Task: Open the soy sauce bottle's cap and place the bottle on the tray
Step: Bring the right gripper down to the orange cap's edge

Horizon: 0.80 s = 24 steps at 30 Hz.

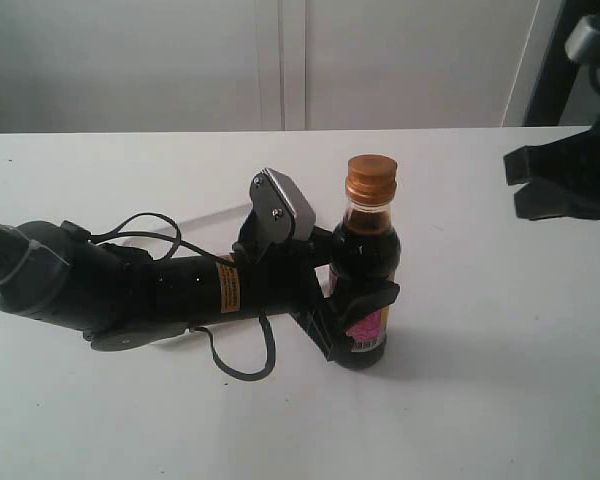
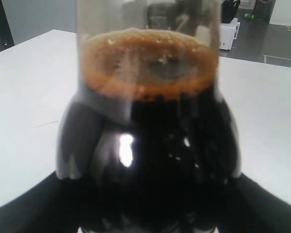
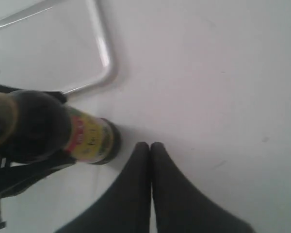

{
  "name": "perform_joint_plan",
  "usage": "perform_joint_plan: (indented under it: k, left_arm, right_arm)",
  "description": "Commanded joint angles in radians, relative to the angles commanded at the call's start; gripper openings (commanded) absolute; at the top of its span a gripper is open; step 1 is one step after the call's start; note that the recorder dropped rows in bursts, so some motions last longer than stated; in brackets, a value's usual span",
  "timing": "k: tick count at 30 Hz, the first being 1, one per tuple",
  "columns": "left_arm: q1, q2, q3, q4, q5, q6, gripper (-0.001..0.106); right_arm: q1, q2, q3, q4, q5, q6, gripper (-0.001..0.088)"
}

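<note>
Now | left end effector (image 1: 365,312) clamped on lower body of upright bottle (image 1: 368,250) standing on counter (image 1: 500,380) | cap (image 1: 370,180) closed on top | right end effector (image 3: 150,147) pinched together, holding nothing, apart from bottle | tray (image 3: 105,52) lies near bottle

The bottle (image 1: 365,262) is clear glass holding near-black liquid, with a brown-orange foam ring (image 2: 148,68) on top. The cap (image 1: 370,180) is amber-orange. The label (image 3: 89,138) is yellow with red and some pink. The left gripper (image 1: 360,300) and right gripper (image 3: 150,148) are black. The tray (image 3: 105,53) and table (image 1: 500,380) are white. The black left arm (image 1: 130,285) carries an orange sticker (image 1: 229,290).
</note>
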Motion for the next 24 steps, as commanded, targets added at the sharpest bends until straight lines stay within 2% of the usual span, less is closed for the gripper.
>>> perform_joint_plan:
  k: [6, 12, 17, 24]
  left_arm:
    - [0.0, 0.0, 0.0, 0.0, 0.002, 0.0, 0.0]
    - [0.0, 0.0, 0.0, 0.0, 0.004, 0.0, 0.0]
    - [0.0, 0.0, 0.0, 0.0, 0.004, 0.0, 0.0]
    - [0.0, 0.0, 0.0, 0.0, 0.019, 0.0, 0.0]
  right_arm:
    - [0.0, 0.037, 0.0, 0.275, 0.156, -0.23, 0.0]
    - [0.0, 0.076, 0.0, 0.465, 0.272, -0.345, 0.0]
    - [0.004, 0.1, 0.0, 0.53, 0.303, -0.369, 0.0]
    - [0.062, 0.126, 0.0, 0.55, 0.275, -0.369, 0.0]
